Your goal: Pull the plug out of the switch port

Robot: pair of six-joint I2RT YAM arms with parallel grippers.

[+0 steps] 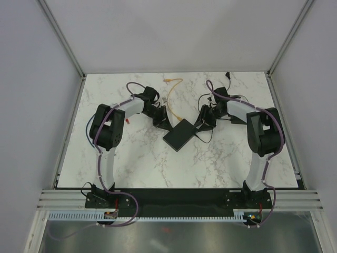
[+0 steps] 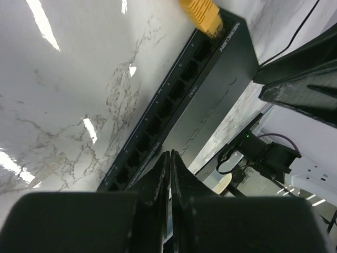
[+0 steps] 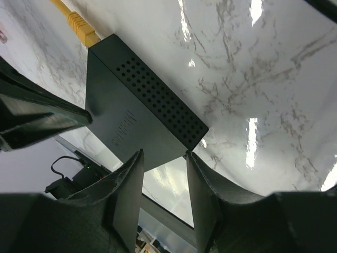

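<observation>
1. in the top view, finds the black switch point(image 1: 179, 135) lying aslant at the centre of the desk point(image 1: 137, 158), with one hand on either side of it.
2. places the yellow plug point(image 2: 202, 16) at the top edge of the left wrist view, right of centre, seated in the last port at the upper right end of the port row; every other port in that row looks empty.
3. shows the left hand point(image 2: 169, 163) at bottom centre of that same view, fingers pressed flat together with nothing between them, tips over the lower left stretch of the port row.
4. puts the plug up and to the right of the left hand, along the line of ports; plug body and cable point(image 1: 174, 105) run out from the port face toward the upper left, roughly square to that row.
5. shows the right hand point(image 3: 164, 158) with fingers parted, straddling a corner of the switch on the vented side; cannot tell whether the pads touch the casing.
6. from the right wrist view, sets the plug in the upper left corner, at the far end of the switch and well apart from that hand.
7. judges the left hand the nearer one; needs opening, then sliding up the row to close across the plug before drawing it out along the cable line.
</observation>
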